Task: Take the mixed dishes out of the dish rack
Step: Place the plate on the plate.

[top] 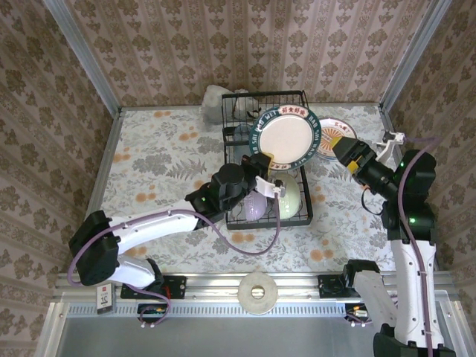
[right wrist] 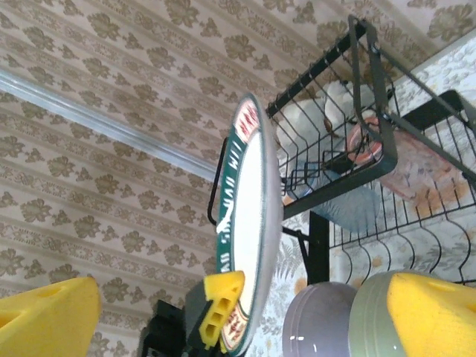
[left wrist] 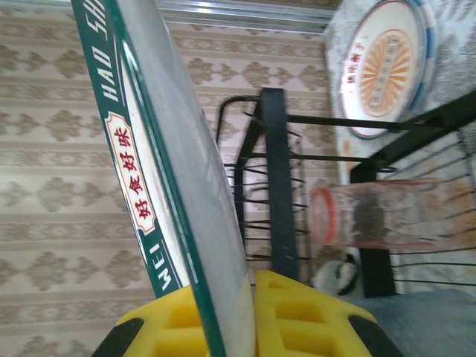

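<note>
My left gripper [top: 265,165] is shut on the lower rim of a white plate with a dark green lettered rim [top: 287,137], held upright above the black wire dish rack [top: 299,217]. In the left wrist view the yellow fingers [left wrist: 297,316] pinch that plate [left wrist: 186,171] edge-on. A lavender bowl [top: 256,206] and a pale green bowl [top: 288,198] stand in the rack's lower tier. A pink tumbler [left wrist: 379,216] lies in the rack. My right gripper [top: 348,153] is open just right of the plate, its fingers [right wrist: 435,316] spread wide apart.
A blue-striped plate with an orange centre [top: 336,134] lies flat on the table right of the rack, under my right gripper. A grey-white lumpy object [top: 216,97] sits behind the rack's far left corner. A white roll [top: 257,291] rests at the near edge. Patterned walls enclose the table.
</note>
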